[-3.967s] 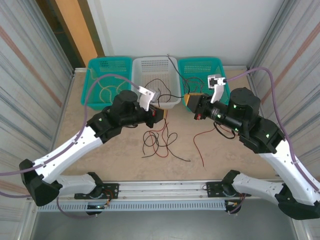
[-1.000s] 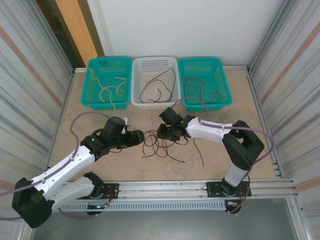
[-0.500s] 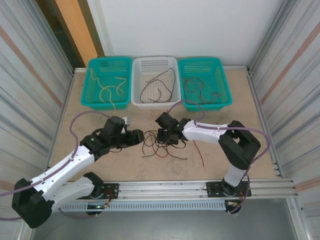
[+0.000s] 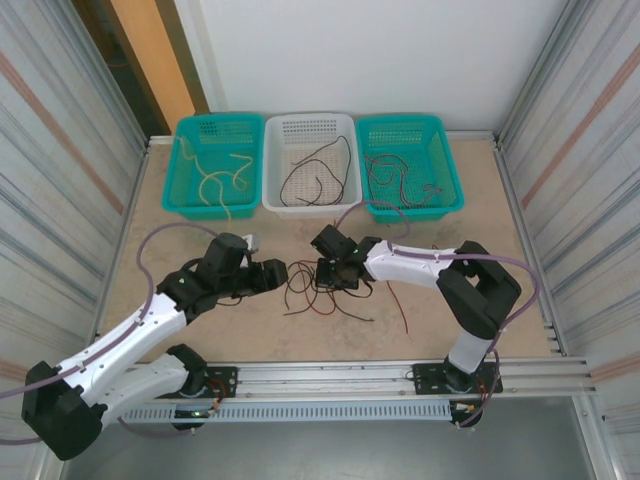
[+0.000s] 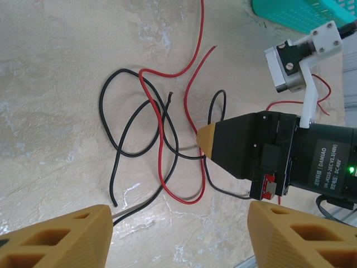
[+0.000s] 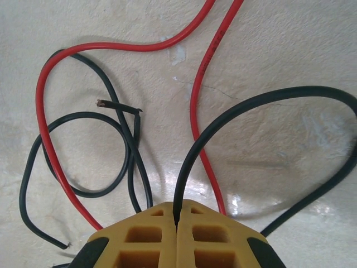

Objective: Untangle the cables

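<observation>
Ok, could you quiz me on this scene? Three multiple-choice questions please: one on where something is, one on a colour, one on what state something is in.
1. Where is the tangle of red and black cables?
A in a teal basket
B loose on the table
C hanging off the table edge

2. What colour is the middle basket?
A white
B teal
C orange

3. How is the right tool?
A wide open
B shut on nothing
C shut on a black cable

Answers:
1 B, the tangle lies on the bare tabletop.
2 A, its mesh is plainly white.
3 C, the cable runs into its closed tip.
</observation>
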Tool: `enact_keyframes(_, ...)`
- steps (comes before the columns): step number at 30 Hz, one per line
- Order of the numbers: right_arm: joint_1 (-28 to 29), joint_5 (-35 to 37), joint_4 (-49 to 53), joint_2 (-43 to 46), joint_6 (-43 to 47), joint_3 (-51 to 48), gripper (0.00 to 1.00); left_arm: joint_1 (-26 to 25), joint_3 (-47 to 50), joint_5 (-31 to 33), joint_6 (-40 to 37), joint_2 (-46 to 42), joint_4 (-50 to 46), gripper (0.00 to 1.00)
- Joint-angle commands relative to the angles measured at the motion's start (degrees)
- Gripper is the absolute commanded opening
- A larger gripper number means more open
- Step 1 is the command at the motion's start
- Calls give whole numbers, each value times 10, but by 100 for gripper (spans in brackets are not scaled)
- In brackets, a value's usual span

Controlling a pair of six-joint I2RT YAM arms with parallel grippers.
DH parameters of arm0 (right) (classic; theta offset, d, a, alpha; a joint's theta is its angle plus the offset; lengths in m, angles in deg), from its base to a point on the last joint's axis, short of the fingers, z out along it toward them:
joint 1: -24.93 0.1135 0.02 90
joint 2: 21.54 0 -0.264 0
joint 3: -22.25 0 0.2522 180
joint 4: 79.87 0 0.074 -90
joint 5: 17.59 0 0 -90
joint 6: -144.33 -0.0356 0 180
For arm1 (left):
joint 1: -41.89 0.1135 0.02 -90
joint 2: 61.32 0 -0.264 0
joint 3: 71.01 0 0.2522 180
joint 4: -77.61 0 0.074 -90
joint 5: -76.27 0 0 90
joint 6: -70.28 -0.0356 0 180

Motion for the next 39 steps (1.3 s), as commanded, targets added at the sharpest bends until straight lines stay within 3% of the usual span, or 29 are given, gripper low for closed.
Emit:
enact_keyframes(1, 15, 46, 38, 56, 32, 24, 0, -3, -21, -5, -10, -2, 4, 68)
enact_keyframes(12, 99, 69, -51, 251, 148, 10, 0, -33, -51, -28, -25, 43, 53, 66)
enact_keyframes(19, 112, 22, -76, 329, 175, 26, 0, -47, -52, -70, -32, 62, 141, 62)
enact_keyframes(27, 112, -32, -110, 379, 172, 37, 0, -47, -75, -84, -51, 86, 160, 61)
enact_keyframes(39, 113, 3, -86, 416, 199, 71, 0, -47, -19, -85, -2, 128, 203, 55)
